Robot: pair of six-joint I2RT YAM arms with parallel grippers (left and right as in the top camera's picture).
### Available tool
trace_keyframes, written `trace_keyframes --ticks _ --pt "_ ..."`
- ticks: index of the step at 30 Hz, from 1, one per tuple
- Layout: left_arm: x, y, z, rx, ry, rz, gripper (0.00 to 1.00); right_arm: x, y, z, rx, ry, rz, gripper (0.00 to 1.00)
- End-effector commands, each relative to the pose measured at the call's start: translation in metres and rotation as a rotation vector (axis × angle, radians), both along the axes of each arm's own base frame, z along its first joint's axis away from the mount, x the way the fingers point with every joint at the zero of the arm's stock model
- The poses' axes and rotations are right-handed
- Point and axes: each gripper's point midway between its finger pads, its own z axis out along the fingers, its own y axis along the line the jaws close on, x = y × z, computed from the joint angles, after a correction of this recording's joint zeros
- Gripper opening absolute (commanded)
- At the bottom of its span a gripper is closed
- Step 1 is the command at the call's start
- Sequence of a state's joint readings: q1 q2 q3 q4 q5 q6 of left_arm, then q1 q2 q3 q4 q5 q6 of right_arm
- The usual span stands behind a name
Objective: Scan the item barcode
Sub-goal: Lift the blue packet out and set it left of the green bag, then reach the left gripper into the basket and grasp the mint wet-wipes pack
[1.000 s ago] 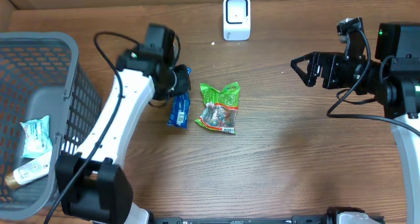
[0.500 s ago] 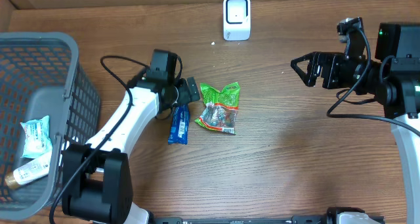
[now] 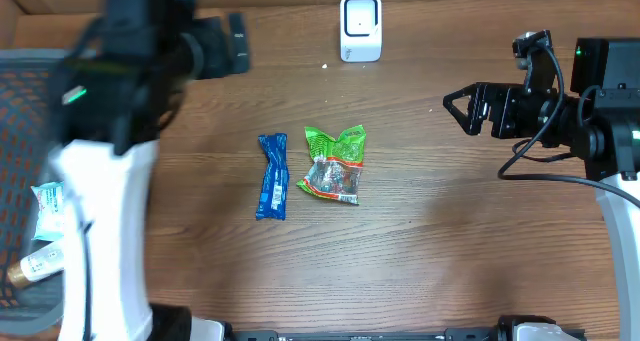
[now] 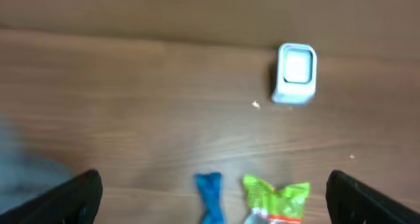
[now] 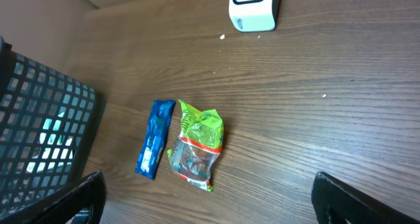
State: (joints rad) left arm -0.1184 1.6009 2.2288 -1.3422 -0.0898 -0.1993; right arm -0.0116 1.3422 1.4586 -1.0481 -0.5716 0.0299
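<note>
Currently left gripper [image 4: 216, 194] and right gripper [image 3: 458, 109] gape wide, empty; blue packet [image 3: 271, 176] just beside green bag [image 3: 333, 164], bare table [image 3: 430, 241] all round them.

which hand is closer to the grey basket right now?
Left. The left hand hangs raised just beside the grey basket; the right hand is far off at the opposite side of the scene.
</note>
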Motion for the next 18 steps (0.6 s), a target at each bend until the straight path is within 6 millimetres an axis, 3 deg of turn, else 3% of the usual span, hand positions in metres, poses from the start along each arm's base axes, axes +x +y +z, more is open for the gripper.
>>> trace_keyframes --ticks 1,7,11,15,18 --pt "-0.028 0.053 0.024 0.131 -0.012 0.127 1.0 0.002 -0.001 0.011 -0.002 -0.033 -0.002 1.0" --pt "-0.083 0.147 0.007 0.161 0.142 0.431 1.0 0.002 -0.001 0.011 -0.002 -0.033 -0.002 1.0" --pt "-0.111 0.206 -0.005 0.079 0.191 0.627 1.0 0.002 -0.001 0.011 -0.002 -0.033 -0.002 1.0" --pt "-0.126 0.252 -0.029 0.004 0.244 0.737 1.0 0.003 -0.001 0.012 -0.002 -0.04 -0.002 1.0" --pt "-0.122 0.275 -0.057 -0.029 0.324 0.738 1.0 0.005 -0.001 0.014 -0.002 -0.051 -0.002 1.0"
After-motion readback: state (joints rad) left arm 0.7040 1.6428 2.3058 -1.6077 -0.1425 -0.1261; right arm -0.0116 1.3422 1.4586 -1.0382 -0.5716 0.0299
